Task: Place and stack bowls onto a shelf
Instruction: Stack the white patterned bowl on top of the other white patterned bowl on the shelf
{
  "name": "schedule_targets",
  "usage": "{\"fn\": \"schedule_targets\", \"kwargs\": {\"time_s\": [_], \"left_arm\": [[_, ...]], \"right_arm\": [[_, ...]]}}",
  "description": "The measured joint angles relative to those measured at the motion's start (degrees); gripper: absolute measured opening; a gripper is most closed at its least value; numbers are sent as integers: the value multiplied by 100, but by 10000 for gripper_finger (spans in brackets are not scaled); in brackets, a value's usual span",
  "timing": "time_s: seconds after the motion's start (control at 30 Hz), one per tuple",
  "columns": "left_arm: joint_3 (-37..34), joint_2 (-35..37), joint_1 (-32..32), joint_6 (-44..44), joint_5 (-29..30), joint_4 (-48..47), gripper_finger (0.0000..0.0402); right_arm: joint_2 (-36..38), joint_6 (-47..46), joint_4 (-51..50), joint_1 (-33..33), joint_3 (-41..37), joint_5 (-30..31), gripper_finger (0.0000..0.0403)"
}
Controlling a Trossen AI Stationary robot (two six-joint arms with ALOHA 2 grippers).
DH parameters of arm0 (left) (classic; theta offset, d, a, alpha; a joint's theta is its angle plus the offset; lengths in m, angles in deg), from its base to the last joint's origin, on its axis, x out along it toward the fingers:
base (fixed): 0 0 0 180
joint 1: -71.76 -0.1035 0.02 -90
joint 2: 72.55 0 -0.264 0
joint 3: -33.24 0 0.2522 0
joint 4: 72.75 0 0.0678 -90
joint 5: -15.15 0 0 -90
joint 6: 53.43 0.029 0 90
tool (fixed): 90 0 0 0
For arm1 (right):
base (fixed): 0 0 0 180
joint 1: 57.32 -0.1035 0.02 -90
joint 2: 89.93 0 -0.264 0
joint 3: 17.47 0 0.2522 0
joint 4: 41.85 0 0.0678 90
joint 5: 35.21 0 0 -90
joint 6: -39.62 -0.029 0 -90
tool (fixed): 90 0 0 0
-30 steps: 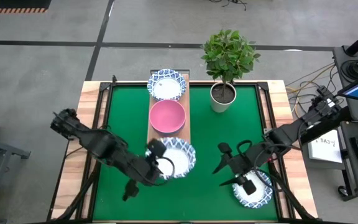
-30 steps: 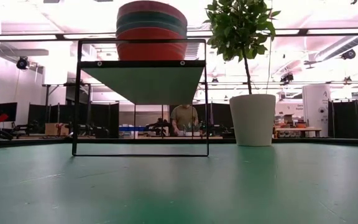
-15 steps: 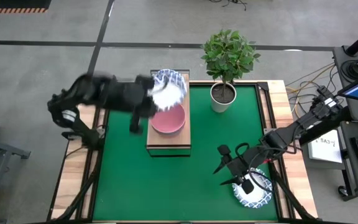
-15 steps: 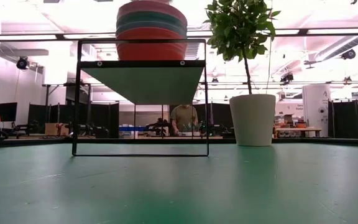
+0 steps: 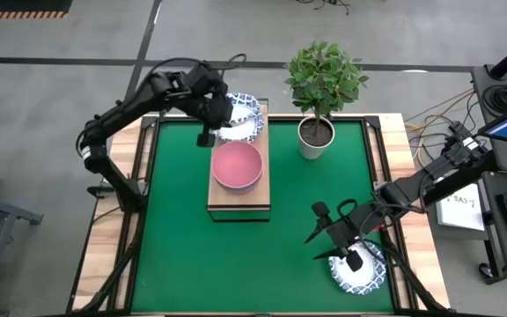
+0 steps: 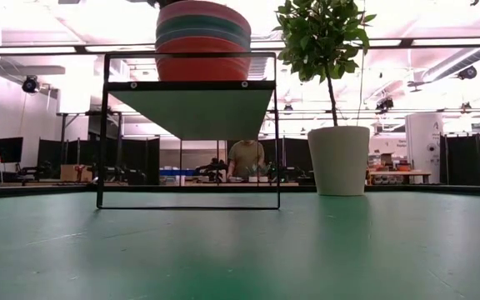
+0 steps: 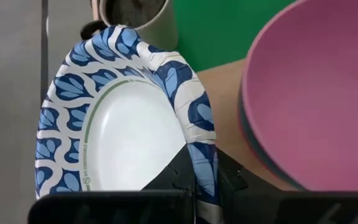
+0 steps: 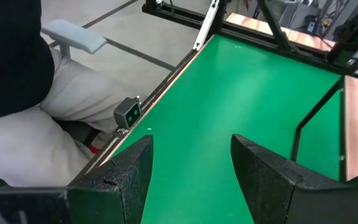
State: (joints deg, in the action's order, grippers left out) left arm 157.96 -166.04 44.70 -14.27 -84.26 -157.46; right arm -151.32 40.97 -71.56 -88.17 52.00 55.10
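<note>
Bowls going onto the shelf (image 5: 238, 195): a patterned bowl (image 5: 238, 119) carried to the far end.

High view: the left pincer (image 5: 211, 121) holds the patterned bowl over the shelf's far end, beside the pink stack (image 5: 238, 165); the right pincer (image 5: 334, 236) waits above a last patterned bowl (image 5: 360, 270) on the table (image 5: 183, 246). Low view: the stack tops the shelf. Left wrist view: fingers pinch the bowl's rim; best lowered level before release. Right wrist view: fingers spread, holding nothing.
</note>
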Motion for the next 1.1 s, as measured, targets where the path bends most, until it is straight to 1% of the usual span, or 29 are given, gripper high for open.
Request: {"fn": "schedule_targets", "kwargs": {"time_s": [0.07, 0.2, 0.3, 0.4, 0.53, 0.73, 1.1], "left_arm": [[-238, 0, -16, 148, 19, 212, 0], [-505, 2, -16, 289, 474, 531, 0], [-598, 2, -23, 354, 721, 627, 0], [-662, 2, -32, 353, 781, 801, 1], [-686, 2, -72, 349, 798, 909, 14], [-686, 2, -156, 228, 883, 913, 47], [-686, -160, -163, 146, 888, 971, 139]], "right_arm": [[26, 15, 3, 15, 0, 99, 206], [33, 17, 3, 30, 0, 391, 206], [31, 18, 1, 30, 0, 425, 206], [31, 2, 3, 30, 0, 424, 206], [31, -49, 3, 30, 0, 425, 206], [31, -137, 2, 28, 0, 425, 206], [31, -301, 2, 26, 0, 425, 206]]}}
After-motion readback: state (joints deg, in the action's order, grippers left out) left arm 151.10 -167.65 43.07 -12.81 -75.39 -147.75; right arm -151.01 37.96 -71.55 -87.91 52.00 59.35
